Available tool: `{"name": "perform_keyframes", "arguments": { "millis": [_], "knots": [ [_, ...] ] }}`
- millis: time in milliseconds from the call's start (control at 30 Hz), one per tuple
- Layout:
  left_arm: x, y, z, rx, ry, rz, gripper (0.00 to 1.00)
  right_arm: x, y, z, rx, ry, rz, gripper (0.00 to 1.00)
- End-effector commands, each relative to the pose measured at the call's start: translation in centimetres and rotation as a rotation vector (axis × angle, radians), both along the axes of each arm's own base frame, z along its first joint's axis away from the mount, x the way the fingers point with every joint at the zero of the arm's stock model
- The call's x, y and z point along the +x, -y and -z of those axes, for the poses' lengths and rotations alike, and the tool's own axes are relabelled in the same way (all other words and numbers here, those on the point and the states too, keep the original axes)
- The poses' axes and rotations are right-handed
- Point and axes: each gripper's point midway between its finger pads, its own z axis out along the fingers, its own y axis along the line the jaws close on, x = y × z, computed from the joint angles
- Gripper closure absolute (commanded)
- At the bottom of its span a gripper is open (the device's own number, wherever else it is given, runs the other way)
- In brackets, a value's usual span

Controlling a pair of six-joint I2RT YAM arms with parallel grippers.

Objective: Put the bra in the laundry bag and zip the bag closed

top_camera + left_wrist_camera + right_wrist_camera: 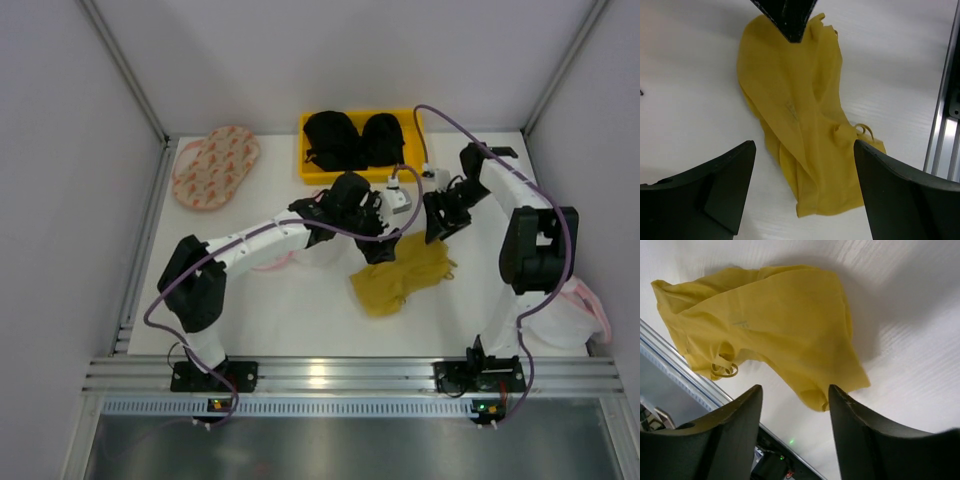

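The mustard-yellow bra (400, 275) lies crumpled on the white table between my two grippers. My left gripper (378, 248) is open and empty, hovering over the bra's left end. In the left wrist view the bra (800, 115) lies below and between the spread fingers (715, 185). My right gripper (438, 232) is open and empty above the bra's far right corner; the bra (770, 325) fills the right wrist view. A white pouch with a pink rim, the laundry bag (283, 260), shows partly under my left forearm.
A yellow tray (412, 120) holding black bras stands at the back. An oval pinkish bag (215, 165) lies at the back left. Another white, pink-rimmed pouch (580, 310) lies at the right edge behind my right arm. A metal rail (340, 375) runs along the near edge.
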Motion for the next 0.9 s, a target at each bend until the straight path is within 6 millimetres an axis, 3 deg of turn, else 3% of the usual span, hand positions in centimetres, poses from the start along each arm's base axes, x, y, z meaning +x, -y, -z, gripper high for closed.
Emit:
{"name": "perform_keyframes", "arguments": {
  "millis": [0,33,67,333,533,667,700,733,767,867],
  "knots": [
    [2.0,3.4,-1.1,-0.057,0.006,-0.072,0.15,2.0,1.4,-3.6,-0.020,0.153,0.078,0.38],
    [2.4,4.2,-0.1,-0.041,-0.007,-0.094,0.15,2.3,2.7,-3.9,-0.041,0.172,0.113,0.24],
    [2.5,4.5,0.3,-0.036,-0.016,-0.100,0.15,2.7,3.4,-4.2,-0.048,0.192,0.139,0.22],
    [3.0,6.6,4.4,0.044,-0.013,-0.111,0.17,2.9,5.5,-5.2,-0.017,0.209,0.224,0.17],
    [3.6,7.0,7.0,0.116,0.019,-0.122,0.30,2.4,6.0,-5.2,0.021,0.191,0.262,0.19],
    [4.0,7.2,8.1,0.152,0.024,-0.131,0.48,2.3,6.2,-5.0,0.028,0.190,0.268,0.21],
    [4.0,7.1,8.5,0.163,0.028,-0.129,0.59,2.1,6.1,-4.9,0.031,0.186,0.265,0.21],
    [4.1,7.3,8.3,0.162,0.033,-0.126,0.64,2.2,6.2,-4.9,0.032,0.190,0.265,0.21],
    [4.0,7.3,8.2,0.163,0.033,-0.121,0.76,2.3,6.3,-4.8,0.033,0.187,0.268,0.21],
    [4.0,7.1,7.8,0.171,0.039,-0.122,0.96,2.5,6.2,-4.8,0.046,0.180,0.272,0.24]
  ]
}}
